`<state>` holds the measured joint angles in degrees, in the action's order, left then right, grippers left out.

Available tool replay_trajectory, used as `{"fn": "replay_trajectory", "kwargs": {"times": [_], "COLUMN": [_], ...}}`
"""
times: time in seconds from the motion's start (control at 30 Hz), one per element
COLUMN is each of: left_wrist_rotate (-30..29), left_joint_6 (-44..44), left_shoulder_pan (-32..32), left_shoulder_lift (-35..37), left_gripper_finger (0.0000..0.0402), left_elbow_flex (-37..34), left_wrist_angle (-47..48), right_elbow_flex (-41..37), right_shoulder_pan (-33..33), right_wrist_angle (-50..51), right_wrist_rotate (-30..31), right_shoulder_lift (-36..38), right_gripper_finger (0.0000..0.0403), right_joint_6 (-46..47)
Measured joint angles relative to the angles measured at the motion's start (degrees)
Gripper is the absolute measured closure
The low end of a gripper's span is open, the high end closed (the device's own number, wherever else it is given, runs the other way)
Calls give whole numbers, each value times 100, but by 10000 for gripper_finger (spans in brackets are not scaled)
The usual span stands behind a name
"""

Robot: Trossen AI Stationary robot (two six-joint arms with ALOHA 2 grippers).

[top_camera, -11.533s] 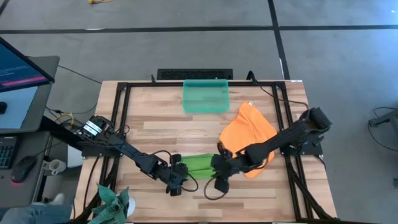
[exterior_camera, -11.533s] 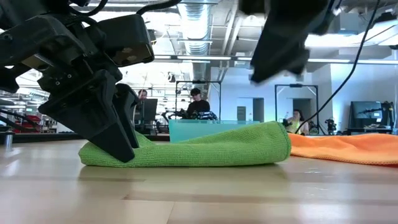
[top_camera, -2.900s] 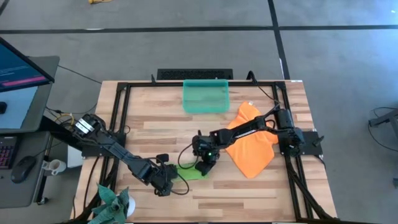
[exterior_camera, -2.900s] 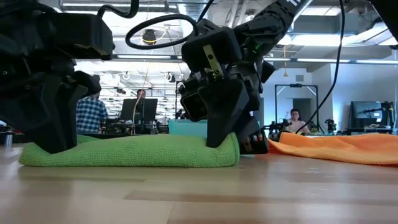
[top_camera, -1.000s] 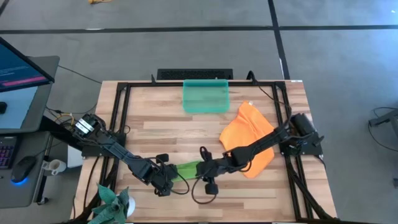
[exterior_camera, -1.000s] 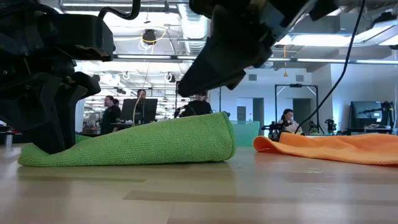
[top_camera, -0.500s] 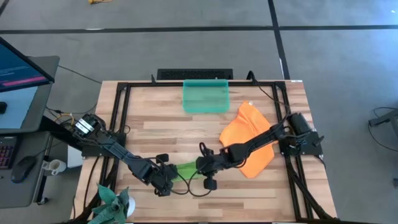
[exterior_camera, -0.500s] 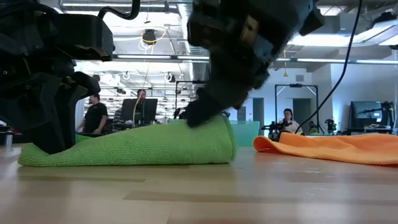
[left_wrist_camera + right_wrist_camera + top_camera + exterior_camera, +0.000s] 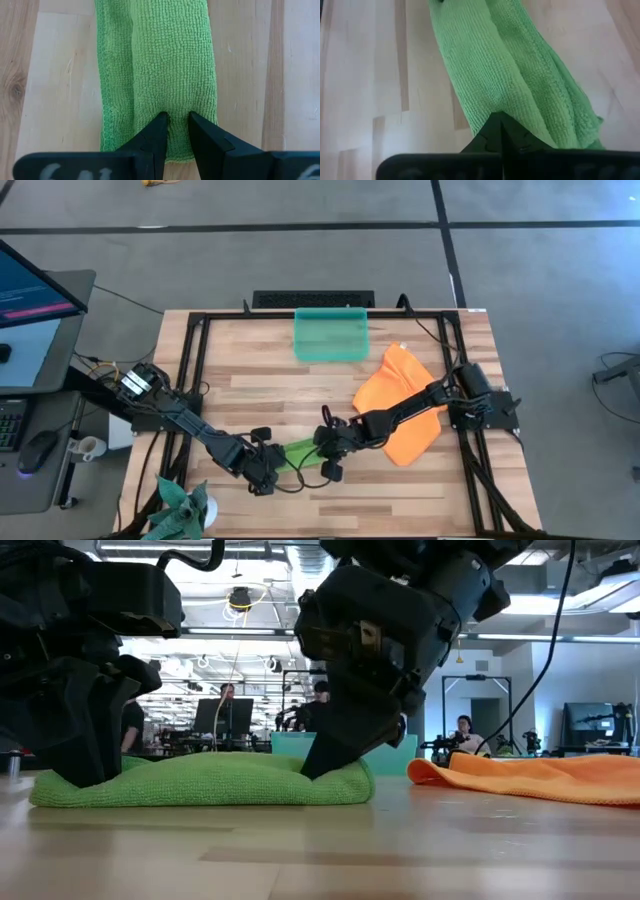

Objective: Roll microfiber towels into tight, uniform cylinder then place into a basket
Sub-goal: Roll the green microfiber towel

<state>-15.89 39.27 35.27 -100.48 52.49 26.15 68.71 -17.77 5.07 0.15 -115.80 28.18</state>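
My left gripper (image 9: 177, 127) pinches a small ridge of the lime green towel (image 9: 165, 65) between its two dark fingers (image 9: 152, 137), close to the towel's nearest end. The towel, folded into a long narrow strip, stretches straight away from my gripper and lies flat on the pale wooden desk (image 9: 60, 75). A lengthwise fold runs along it, beside a stitched hem.
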Motion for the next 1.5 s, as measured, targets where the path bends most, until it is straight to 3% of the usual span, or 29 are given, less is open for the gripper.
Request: {"fn": "replay_trajectory", "kwargs": {"times": [0.33,0.8,1.13,1.4,1.5], "left_wrist_rotate": [-6,-41,-169,-1441,-1507], "left_joint_6": [-2,9,46,172,62], "left_shoulder_pan": [0,0,96,386,369], "left_shoulder_lift": [-1,33,628,874,731], "left_gripper_finger": [327,327,327,327,327], "left_elbow_flex": [0,4,-22,-44,-156], "left_wrist_angle": [0,0,163,-567,-1127], "right_elbow_flex": [-5,26,11,5,1], "right_shoulder_pan": [17,174,255,276,276], "right_wrist_angle": [9,551,668,618,586], "right_wrist_rotate": [279,179,131,180,206], "right_shoulder_lift": [107,56,54,48,43], "right_gripper_finger": [397,395,395,395,395], "right_joint_6": [220,1095,1151,1150,1150]}}
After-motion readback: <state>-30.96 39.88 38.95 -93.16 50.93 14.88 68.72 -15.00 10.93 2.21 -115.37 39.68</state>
